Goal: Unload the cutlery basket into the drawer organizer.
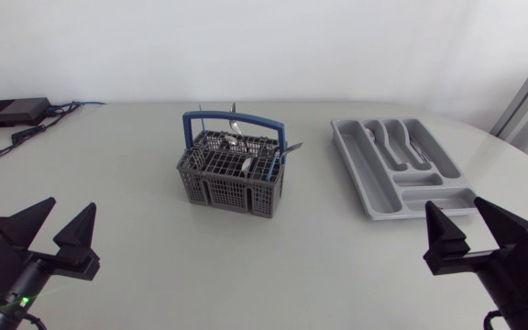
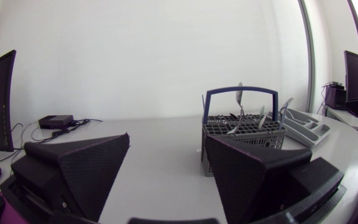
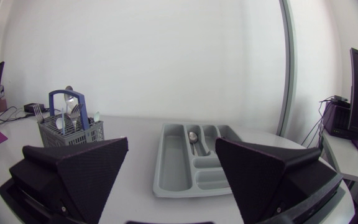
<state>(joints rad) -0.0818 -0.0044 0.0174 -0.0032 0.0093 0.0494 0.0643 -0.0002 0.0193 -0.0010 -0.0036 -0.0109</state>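
Observation:
A grey cutlery basket [image 1: 232, 174] with a blue handle stands near the middle of the table, holding several pieces of silver cutlery. To its right lies the grey drawer organizer [image 1: 401, 165], with a few pieces lying in its far slots. My left gripper [image 1: 53, 234] rests open near the front left edge, far from the basket [image 2: 244, 127], nothing between its fingers. My right gripper [image 1: 466, 225] rests open at the front right, just short of the organizer [image 3: 194, 158]. The basket [image 3: 70, 124] also shows off to one side in the right wrist view.
A black box [image 1: 12, 112] with cables sits at the table's far left corner. Bare tabletop [image 1: 273, 266] lies between the two grippers and in front of the basket.

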